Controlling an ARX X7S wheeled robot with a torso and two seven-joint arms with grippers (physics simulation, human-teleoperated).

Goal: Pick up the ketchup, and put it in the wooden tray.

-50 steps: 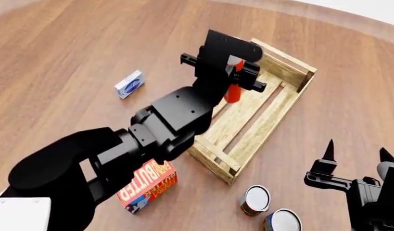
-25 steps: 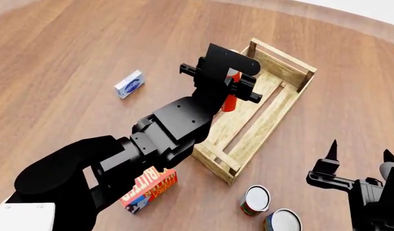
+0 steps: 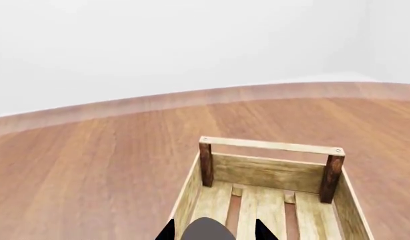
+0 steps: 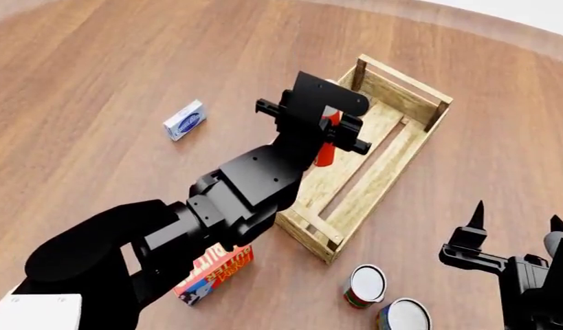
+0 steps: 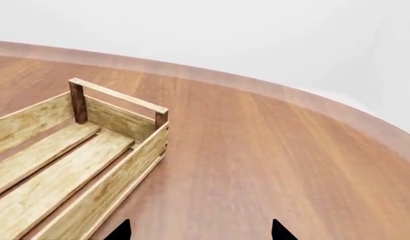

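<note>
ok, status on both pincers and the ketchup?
Left pincer shut on ketchup, held over the wooden tray. Right pincer open, idle near the cans. Tray slats below look unobstructed.

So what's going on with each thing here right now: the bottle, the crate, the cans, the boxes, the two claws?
ketchup: upright, held over the wooden tray's near half.
wooden tray: flat on the floor, nothing lying in it.
left gripper: shut on the ketchup.
right gripper: open, holding nothing.
two cans: standing side by side.
butter box: lying flat.
small blue-and-white box: lying flat.

Simulated room: wood floor [image 4: 97, 62], blank white walls [image 3: 191, 45]
</note>
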